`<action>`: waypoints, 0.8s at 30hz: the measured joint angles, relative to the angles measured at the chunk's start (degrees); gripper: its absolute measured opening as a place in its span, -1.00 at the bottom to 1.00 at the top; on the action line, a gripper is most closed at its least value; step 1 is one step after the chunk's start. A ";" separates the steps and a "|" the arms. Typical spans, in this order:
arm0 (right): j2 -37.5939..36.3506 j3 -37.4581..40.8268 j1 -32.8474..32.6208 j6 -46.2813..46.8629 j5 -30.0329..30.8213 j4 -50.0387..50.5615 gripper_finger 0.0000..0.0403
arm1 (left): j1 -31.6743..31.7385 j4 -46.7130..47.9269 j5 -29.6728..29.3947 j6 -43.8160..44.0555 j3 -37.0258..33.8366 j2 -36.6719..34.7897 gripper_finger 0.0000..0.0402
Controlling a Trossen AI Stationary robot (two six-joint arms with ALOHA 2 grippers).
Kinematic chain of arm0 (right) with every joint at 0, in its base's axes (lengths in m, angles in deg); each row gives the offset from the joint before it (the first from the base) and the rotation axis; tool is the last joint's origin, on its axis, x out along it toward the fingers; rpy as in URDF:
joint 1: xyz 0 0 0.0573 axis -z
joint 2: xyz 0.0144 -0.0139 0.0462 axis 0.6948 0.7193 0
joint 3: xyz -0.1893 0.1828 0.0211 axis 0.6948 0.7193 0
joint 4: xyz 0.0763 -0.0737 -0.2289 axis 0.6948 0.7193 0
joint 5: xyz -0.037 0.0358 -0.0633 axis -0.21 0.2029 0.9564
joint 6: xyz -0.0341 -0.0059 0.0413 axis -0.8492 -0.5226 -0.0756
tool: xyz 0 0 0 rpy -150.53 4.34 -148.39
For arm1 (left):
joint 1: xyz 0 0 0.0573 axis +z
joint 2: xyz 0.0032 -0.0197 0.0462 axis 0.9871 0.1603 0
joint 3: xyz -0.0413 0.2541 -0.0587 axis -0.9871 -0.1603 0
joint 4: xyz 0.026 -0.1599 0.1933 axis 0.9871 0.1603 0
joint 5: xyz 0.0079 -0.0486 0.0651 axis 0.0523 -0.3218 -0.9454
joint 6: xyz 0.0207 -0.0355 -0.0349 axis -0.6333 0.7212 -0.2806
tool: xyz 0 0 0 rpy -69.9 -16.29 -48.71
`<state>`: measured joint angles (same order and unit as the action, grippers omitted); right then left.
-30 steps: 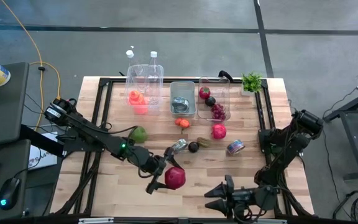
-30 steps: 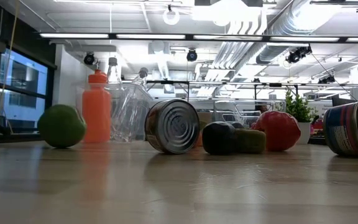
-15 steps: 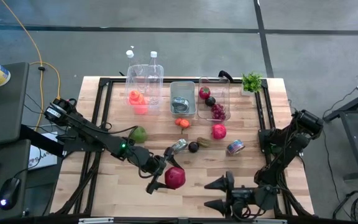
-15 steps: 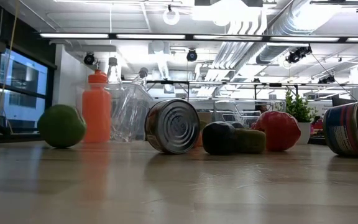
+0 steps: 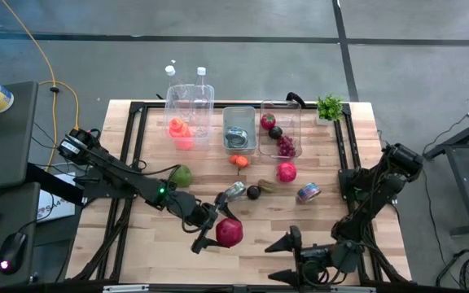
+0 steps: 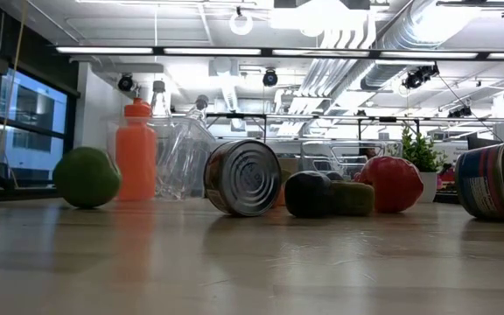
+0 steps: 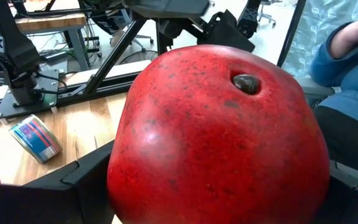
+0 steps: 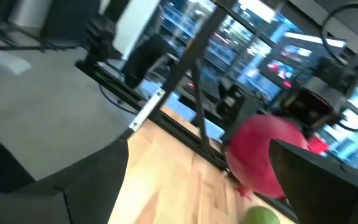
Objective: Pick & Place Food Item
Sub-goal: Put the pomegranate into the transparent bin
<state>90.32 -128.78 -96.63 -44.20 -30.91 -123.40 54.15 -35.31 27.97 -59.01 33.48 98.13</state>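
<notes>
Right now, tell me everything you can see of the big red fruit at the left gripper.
The red fruit is round, pomegranate-like, with glossy, dark-speckled skin and a small dark calyx spot. It looks whole and unbruised. It sits between the fingers of the left gripper, near the table's front edge, apart from the other items.

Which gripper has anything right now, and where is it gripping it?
The left gripper holds the red pomegranate by its sides, fingers flanking it. The right gripper is open and empty.

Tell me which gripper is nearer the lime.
Left. The left gripper sits just down-table of the lime, closed around a big red fruit. The right gripper is open at the near edge, much farther off.
</notes>
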 joint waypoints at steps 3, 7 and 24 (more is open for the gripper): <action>0.00 0.00 0.35 0.09 -3.30 -1.10 0.86 | -0.01 0.00 0.00 -0.02 0.00 0.00 0.71; 0.00 0.00 0.98 -0.58 -3.70 -1.66 0.83 | 0.45 0.00 0.20 0.67 0.00 0.00 0.71; 0.02 0.00 12.52 -18.22 -2.63 0.98 0.64 | 7.19 -0.37 8.82 11.57 -0.02 0.02 0.71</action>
<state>90.34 -128.78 -84.12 -62.42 -33.54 -122.41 61.34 -35.68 36.80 -47.44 33.46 98.15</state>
